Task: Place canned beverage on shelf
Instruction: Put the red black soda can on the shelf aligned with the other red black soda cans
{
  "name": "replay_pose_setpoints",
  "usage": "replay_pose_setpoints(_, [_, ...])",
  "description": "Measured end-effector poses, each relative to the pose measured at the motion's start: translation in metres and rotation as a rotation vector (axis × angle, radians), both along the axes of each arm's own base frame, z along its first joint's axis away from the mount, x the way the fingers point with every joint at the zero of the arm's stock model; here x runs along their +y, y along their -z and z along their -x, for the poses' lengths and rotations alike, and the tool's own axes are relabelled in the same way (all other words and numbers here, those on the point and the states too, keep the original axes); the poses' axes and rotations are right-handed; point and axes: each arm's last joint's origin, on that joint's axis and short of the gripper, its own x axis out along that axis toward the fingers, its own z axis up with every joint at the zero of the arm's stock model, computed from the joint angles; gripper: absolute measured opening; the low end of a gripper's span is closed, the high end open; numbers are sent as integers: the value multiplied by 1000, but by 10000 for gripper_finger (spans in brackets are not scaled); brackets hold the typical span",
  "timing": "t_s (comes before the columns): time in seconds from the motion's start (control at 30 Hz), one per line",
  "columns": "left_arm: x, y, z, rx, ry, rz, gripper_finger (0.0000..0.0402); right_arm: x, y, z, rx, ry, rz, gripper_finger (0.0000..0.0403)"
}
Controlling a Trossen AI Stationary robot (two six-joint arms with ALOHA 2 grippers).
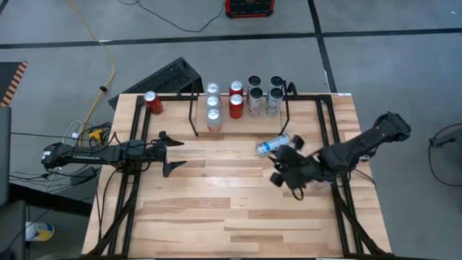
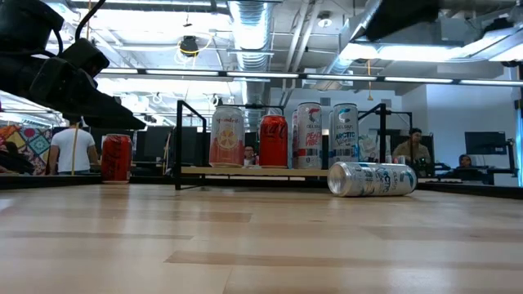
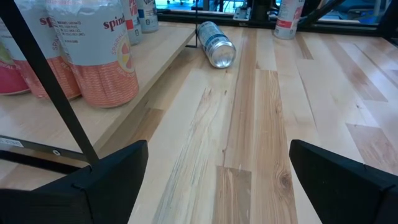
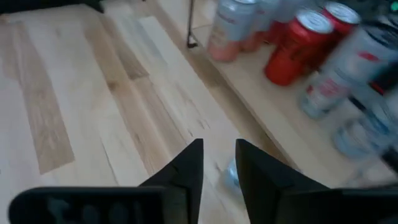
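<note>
Wooden table seen from above, flanked by two dark arms; low shelf of thin black rod and light board at the table's far edge, near its middle. On the shelf, upright: pale pink-and-white cans toward its left end, two red cans at centre, silver cans toward its right end. Apart from these, a single red can upright near the table's far left corner, outside the shelf.

Silver canned beverage on its side on the table top, just in front of the shelf's right end; not on the board, and tilted relative to the shelf's front edge.

Right gripper above the table toward its right edge, well above the fallen can but holding nothing; fingers parted by a narrow gap in the wrist view; no contact with the can, view blurred.

Left gripper above the table toward its left edge, well apart from the fallen can; fingers spread wide, empty.
</note>
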Motion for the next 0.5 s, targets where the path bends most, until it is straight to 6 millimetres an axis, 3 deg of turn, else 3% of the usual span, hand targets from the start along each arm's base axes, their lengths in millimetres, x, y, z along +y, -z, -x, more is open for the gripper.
replay_pose_setpoints(0.27, [0,0,0,0,0,0,377,-36,18,-40,36,-137,8,139])
replay_pose_setpoints(0.5, [0,0,0,0,0,0,377,-64,30,-55,-83,-264,-117,139])
